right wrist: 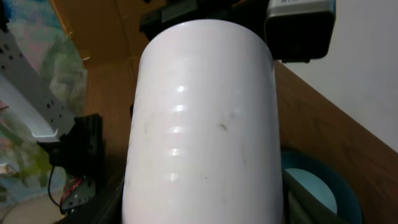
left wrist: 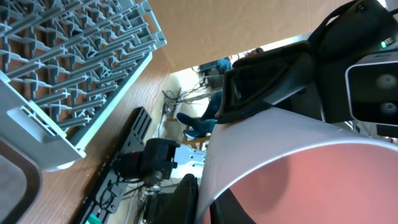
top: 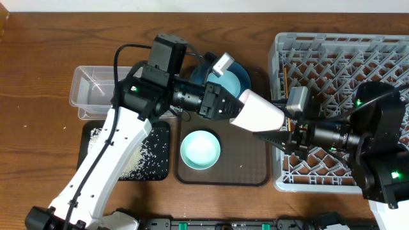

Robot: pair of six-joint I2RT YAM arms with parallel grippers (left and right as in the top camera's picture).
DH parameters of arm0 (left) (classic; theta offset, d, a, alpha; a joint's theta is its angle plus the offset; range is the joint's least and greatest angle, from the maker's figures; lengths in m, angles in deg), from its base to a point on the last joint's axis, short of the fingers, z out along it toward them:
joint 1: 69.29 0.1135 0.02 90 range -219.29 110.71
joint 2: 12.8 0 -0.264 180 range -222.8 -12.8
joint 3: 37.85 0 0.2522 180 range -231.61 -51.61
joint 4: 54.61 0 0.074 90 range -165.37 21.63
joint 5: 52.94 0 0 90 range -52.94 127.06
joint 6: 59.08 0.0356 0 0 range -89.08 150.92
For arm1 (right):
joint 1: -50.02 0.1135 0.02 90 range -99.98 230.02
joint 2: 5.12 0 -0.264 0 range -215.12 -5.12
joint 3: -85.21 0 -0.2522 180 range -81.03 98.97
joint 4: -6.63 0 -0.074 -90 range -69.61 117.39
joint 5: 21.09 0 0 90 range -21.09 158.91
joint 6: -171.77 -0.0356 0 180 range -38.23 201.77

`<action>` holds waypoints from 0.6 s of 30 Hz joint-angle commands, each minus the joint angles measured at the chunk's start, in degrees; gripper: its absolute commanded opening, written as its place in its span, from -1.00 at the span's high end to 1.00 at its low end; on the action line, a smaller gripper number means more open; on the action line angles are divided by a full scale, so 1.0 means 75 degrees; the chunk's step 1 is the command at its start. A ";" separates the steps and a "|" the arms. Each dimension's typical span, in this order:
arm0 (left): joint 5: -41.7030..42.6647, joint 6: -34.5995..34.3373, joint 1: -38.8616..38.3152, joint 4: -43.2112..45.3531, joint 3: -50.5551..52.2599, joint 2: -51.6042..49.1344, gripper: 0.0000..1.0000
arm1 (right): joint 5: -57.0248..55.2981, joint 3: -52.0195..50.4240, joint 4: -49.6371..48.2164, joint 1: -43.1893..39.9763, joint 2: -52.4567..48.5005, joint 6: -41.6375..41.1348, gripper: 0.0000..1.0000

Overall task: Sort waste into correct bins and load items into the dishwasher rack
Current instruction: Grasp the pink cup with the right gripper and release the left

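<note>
- The rack [top: 339, 39] is lower than the cup; I am clear of its wall.
- The cup [top: 259, 114] hangs above the brown tray [top: 246, 169], between both arms.
- My left gripper [top: 230, 110] is clamped on it. My right gripper [top: 276, 137] grips it too. If the right lets go too soon, the cup drops.

Pink-white cup [top: 259, 110] midair in left claw [top: 231, 106], right claw [top: 277, 135] also on it
</note>
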 commanded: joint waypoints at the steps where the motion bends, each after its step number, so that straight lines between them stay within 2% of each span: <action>1: -0.0224 0.0154 -0.0335 -0.0219 -0.0012 0.0009 0.78 | -0.0012 0.0009 -0.0233 0.0000 -0.0003 -0.0274 0.18; 4: -0.0659 0.0195 -0.0527 -0.0335 -0.0009 0.0009 0.78 | -0.0012 0.0009 -0.0248 0.0000 -0.0003 -0.0303 0.18; 9: -0.0973 0.0192 -0.0554 -0.0326 -0.0012 0.0009 0.66 | -0.0012 0.0009 -0.0227 0.0000 -0.0003 -0.0402 0.19; 13: -0.1306 0.0192 -0.0289 -0.0300 -0.0012 0.0009 0.33 | -0.0015 0.0009 -0.0213 0.0000 -0.0003 -0.0734 0.22; 16: -0.1393 0.0192 0.0067 -0.0239 -0.0012 0.0009 0.24 | -0.0017 0.0009 -0.0134 0.0000 -0.0003 -0.0793 0.22; 18: -0.1722 0.0192 0.0417 -0.0242 -0.0012 0.0009 0.09 | -0.0052 0.0009 -0.0076 0.0000 -0.0003 -0.0799 0.22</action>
